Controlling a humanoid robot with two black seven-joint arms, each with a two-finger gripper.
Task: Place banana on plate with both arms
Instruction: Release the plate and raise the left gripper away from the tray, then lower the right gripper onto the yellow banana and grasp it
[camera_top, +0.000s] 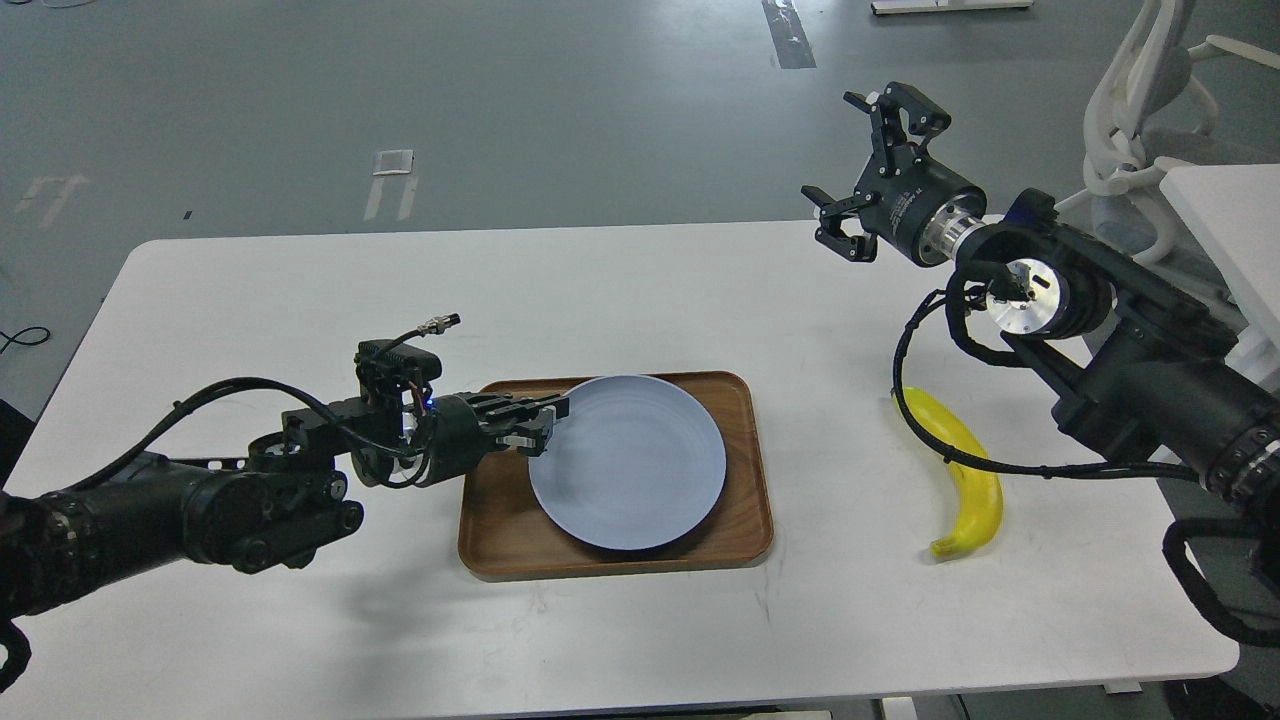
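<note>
The yellow banana (968, 478) lies on the white table at the right, stem end toward me, with a black cable of my right arm crossing in front of it. The pale blue plate (627, 462) sits on the brown wooden tray (490, 530) in the middle. My left gripper (545, 424) reaches in from the left, its fingers closed on the plate's left rim. My right gripper (832, 147) is wide open and empty, held high over the table's far right edge, well above and beyond the banana.
The white table (300, 330) has bare surface on the left and along the front. A white office chair (1140, 110) and another white tabletop (1230, 210) stand at the far right. Grey floor lies beyond.
</note>
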